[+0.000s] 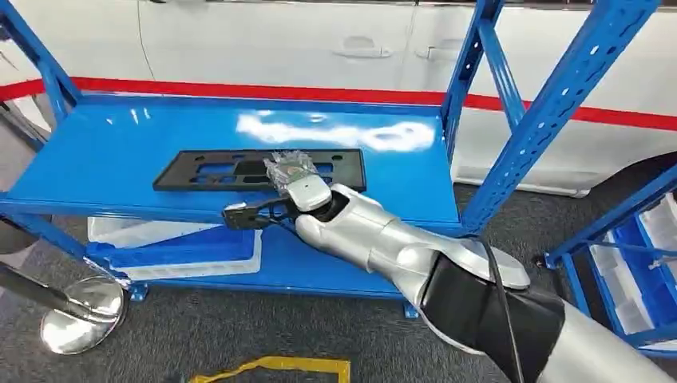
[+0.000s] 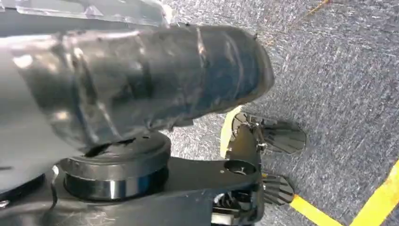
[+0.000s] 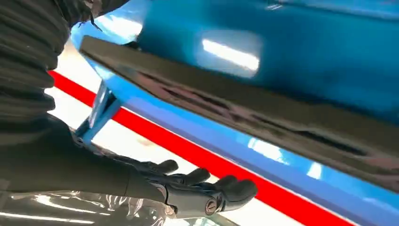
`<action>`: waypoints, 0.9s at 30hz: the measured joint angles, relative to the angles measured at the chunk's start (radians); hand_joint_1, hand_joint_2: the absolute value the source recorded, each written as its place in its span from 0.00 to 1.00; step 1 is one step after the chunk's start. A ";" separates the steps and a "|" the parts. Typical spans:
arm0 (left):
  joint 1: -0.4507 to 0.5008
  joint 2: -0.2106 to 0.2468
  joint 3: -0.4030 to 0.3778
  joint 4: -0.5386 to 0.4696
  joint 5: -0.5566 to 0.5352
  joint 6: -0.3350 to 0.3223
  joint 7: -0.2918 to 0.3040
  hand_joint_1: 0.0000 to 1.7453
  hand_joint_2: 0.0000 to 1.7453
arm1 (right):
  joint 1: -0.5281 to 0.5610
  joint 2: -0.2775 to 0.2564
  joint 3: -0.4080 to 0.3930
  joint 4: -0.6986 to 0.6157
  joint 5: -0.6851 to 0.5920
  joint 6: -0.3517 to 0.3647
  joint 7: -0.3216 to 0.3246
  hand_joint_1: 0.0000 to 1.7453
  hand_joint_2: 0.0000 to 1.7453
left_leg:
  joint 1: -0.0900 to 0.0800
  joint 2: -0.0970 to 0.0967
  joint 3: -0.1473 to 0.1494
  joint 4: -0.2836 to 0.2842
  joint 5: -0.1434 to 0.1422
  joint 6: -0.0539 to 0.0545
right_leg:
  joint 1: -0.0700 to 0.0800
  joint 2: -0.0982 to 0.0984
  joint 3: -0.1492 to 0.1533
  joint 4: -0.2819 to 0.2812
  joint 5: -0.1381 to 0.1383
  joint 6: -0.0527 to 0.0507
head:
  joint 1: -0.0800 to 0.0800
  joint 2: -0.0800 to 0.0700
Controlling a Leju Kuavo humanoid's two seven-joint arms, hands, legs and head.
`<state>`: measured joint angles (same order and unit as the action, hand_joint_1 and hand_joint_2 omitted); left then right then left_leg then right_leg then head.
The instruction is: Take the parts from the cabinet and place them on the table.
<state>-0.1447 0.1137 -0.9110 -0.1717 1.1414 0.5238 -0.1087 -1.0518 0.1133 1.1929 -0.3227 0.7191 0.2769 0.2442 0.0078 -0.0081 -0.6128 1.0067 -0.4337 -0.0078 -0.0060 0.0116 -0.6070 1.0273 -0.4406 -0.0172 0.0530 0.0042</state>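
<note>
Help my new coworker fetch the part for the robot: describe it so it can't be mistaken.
Find the blue shelving rack beside the white car. On its upper shelf lies a flat black rectangular plate with cut-out slots, at the robot's right hand. The lower shelf's trays are blue and white.

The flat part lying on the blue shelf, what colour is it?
Black. The flat part shows best in the head view, on the blue shelf.

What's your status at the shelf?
Right hand open at black panel, not gripping. Panel flat on blue shelf. Left hand hanging, holding nothing.
</note>
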 joint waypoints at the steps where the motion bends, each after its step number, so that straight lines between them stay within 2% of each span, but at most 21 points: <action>1: 0.001 0.000 0.000 0.000 0.000 0.000 0.000 0.00 0.00 | -0.001 0.000 0.000 0.000 0.000 0.000 0.000 0.00 1.00 | 0.002 0.001 0.004 -0.007 0.004 0.008 | 0.001 0.000 0.002 -0.002 -0.001 0.007 | 0.001 0.000; 2: 0.001 0.000 0.000 0.000 0.000 0.000 0.000 0.00 0.00 | -0.001 0.000 0.000 0.000 0.002 -0.001 0.000 0.00 1.00 | 0.011 0.004 0.011 -0.019 0.009 0.016 | 0.001 -0.002 -0.004 0.009 -0.012 0.013 | 0.001 0.000; 3: 0.000 0.000 0.000 0.000 0.000 0.000 0.000 0.00 0.00 | -0.002 0.000 0.000 0.000 0.003 -0.001 0.000 0.00 1.00 | 0.010 0.003 0.014 -0.023 0.010 0.022 | 0.002 -0.003 -0.020 0.047 -0.038 0.016 | 0.005 0.000; 5: -0.001 0.001 0.000 0.000 0.000 0.000 0.000 0.00 0.00 | 0.000 0.000 0.000 0.000 0.003 -0.001 0.000 0.00 1.00 | 0.008 0.004 0.014 -0.022 0.009 0.028 | 0.001 -0.003 -0.094 0.201 -0.112 0.018 | 0.007 0.000; 6: -0.001 0.001 0.000 0.000 0.000 0.000 0.000 0.00 0.00 | 0.004 0.000 0.000 0.000 0.003 0.000 0.000 0.00 1.00 | 0.007 0.004 0.014 -0.021 0.008 0.030 | 0.000 -0.003 -0.131 0.273 -0.136 0.020 | 0.007 0.000; 7: 0.001 0.001 0.000 0.000 0.001 0.000 0.000 0.00 0.00 | 0.007 0.000 0.000 0.000 0.003 0.001 0.000 0.00 1.00 | 0.006 0.003 0.014 -0.020 0.007 0.030 | -0.001 -0.003 -0.155 0.315 -0.139 0.022 | 0.007 0.000; 8: 0.003 0.001 0.000 0.000 0.001 0.000 0.000 0.00 0.00 | 0.009 -0.001 0.000 0.000 0.003 0.002 0.000 0.00 1.00 | 0.006 0.003 0.014 -0.017 0.005 0.030 | -0.002 -0.003 -0.154 0.303 -0.116 0.021 | 0.007 0.000; 9: 0.003 0.001 0.000 0.000 0.001 0.000 0.000 0.00 0.00 | 0.008 -0.002 0.000 0.000 0.003 0.002 0.000 0.00 1.00 | 0.007 0.001 0.014 -0.013 0.002 0.030 | -0.003 -0.003 -0.131 0.246 -0.075 0.020 | 0.007 0.000; 11: 0.003 0.000 0.000 0.000 0.001 0.000 0.000 0.00 0.00 | 0.004 -0.001 0.000 0.000 0.003 0.002 0.000 0.00 1.00 | 0.007 -0.001 0.017 -0.002 -0.008 0.023 | -0.003 -0.004 -0.047 0.070 0.016 0.012 | 0.008 0.000; 13: 0.002 0.000 0.000 0.000 0.001 0.000 0.000 0.00 0.00 | 0.000 0.000 0.000 0.000 0.004 0.004 -0.001 0.00 1.00 | 0.001 -0.002 0.008 0.012 -0.016 0.013 | 0.002 -0.001 -0.022 0.016 0.004 0.005 | 0.005 0.000; 15: 0.003 0.000 0.000 0.000 0.004 0.000 0.000 0.00 0.00 | 0.002 -0.001 0.000 0.000 0.006 0.006 -0.002 0.00 1.00 | 0.004 -0.002 0.008 0.004 -0.012 0.004 | 0.006 0.000 -0.024 0.020 0.004 -0.001 | 0.007 0.000; 16: 0.004 0.000 0.000 0.000 0.004 0.000 0.000 0.00 0.00 | 0.001 -0.001 0.000 0.000 0.006 0.006 -0.001 0.00 1.00 | 0.004 -0.002 0.010 0.003 -0.012 -0.002 | 0.004 0.001 -0.023 0.015 0.007 -0.008 | 0.006 0.000; 17: 0.004 0.005 0.000 0.001 0.004 0.000 0.000 0.00 0.00 | 0.001 0.000 0.000 -0.001 0.007 0.006 -0.001 0.00 1.00 | 0.006 0.000 0.002 0.007 -0.021 -0.007 | -0.005 0.000 -0.017 0.006 0.011 -0.014 | 0.007 0.000; 18: 0.004 0.004 0.000 0.000 0.004 0.000 0.000 0.00 0.00 | 0.000 0.000 0.000 -0.002 0.007 0.006 -0.001 0.00 1.00 | 0.005 0.002 -0.003 0.032 -0.038 -0.012 | -0.006 -0.001 -0.013 0.002 0.012 -0.018 | 0.004 0.000; 19: 0.002 0.002 -0.001 0.000 0.005 0.000 0.000 0.00 0.00 | -0.001 0.001 0.000 -0.003 0.008 0.005 -0.002 0.00 1.00 | 0.007 0.003 -0.031 0.093 -0.071 -0.018 | -0.006 -0.002 -0.012 0.001 0.012 -0.022 | -0.003 0.000; 21: 0.003 0.002 -0.001 0.001 0.006 0.000 0.000 0.00 0.00 | 0.002 0.003 0.000 -0.003 0.008 0.006 -0.002 0.00 1.00 | 0.011 0.003 -0.110 0.250 -0.135 -0.027 | -0.004 -0.002 -0.012 0.002 0.010 -0.025 | -0.002 0.000; 22: 0.004 0.002 -0.001 0.001 0.006 0.000 0.000 0.00 0.00 | 0.004 0.003 0.000 -0.003 0.009 0.006 -0.002 0.00 1.00 | 0.011 0.003 -0.139 0.300 -0.144 -0.029 | -0.004 -0.002 -0.012 0.002 0.009 -0.025 | -0.001 0.000; 23: 0.006 0.002 -0.001 0.001 0.006 0.000 0.000 0.00 0.00 | 0.006 0.002 0.000 -0.003 0.009 0.006 -0.002 0.00 1.00 | 0.012 0.003 -0.143 0.300 -0.129 -0.030 | -0.004 -0.001 -0.011 0.003 0.009 -0.025 | -0.002 0.000; 24: 0.005 0.002 -0.001 0.001 0.006 0.000 0.000 0.00 0.00 | 0.006 0.003 0.000 -0.003 0.009 0.006 -0.002 0.00 1.00 | 0.012 0.003 -0.125 0.254 -0.092 -0.029 | -0.004 -0.001 -0.011 0.003 0.008 -0.025 | -0.002 0.000; 26: 0.004 0.003 -0.001 0.001 0.006 0.000 0.000 0.00 0.00 | 0.005 0.002 0.000 -0.003 0.010 0.005 -0.002 0.00 1.00 | 0.012 0.003 -0.037 0.072 0.004 -0.021 | -0.004 0.001 -0.003 0.004 0.003 -0.020 | -0.002 0.000; 27: 0.004 0.003 -0.001 0.001 0.006 -0.001 0.000 0.00 0.00 | 0.004 0.002 0.000 -0.003 0.011 0.006 -0.002 0.00 1.00 | 0.010 0.004 -0.008 0.007 0.006 -0.016 | -0.004 0.001 -0.001 0.003 0.000 -0.017 | -0.001 0.000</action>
<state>-0.1408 0.1167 -0.9121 -0.1709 1.1479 0.5226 -0.1083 -1.0478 0.1156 1.1929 -0.3254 0.7305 0.2827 0.2422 0.0179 -0.0039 -0.6204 1.0140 -0.4277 -0.0236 -0.0099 0.0122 -0.6079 1.0303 -0.4401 -0.0339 0.0519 0.0042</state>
